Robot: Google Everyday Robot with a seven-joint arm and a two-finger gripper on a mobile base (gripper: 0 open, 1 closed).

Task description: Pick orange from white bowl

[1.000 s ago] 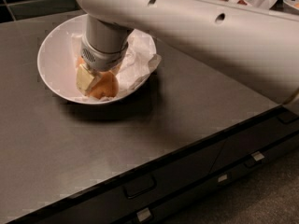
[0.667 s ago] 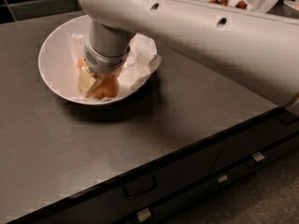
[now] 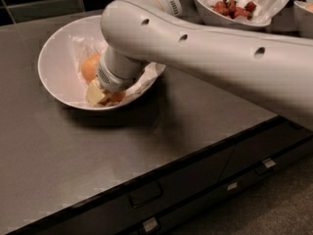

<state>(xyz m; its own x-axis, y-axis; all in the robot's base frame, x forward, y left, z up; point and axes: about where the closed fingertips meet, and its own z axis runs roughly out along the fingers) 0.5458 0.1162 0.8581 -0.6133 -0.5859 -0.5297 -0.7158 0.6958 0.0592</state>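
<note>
The white bowl (image 3: 54,58) lined with crumpled white paper sits at the back left of the dark counter. A paler orange (image 3: 90,66) lies in it, uncovered, just left of my wrist. My gripper (image 3: 105,96) is down inside the bowl at its front side. It is against a deeper-orange fruit (image 3: 117,97), of which only a sliver shows below the wrist. My white arm crosses the frame from the right and hides the bowl's right half.
A deeper white bowl with red berries (image 3: 234,8) stands at the back right, with another bowl's edge (image 3: 304,13) beside it. The dark counter (image 3: 73,155) ends at a front edge with drawers (image 3: 146,195) below.
My wrist has shifted toward the bowl's front, and the arm now lies more across the bowl. The paler orange on the left, hidden before, now shows.
</note>
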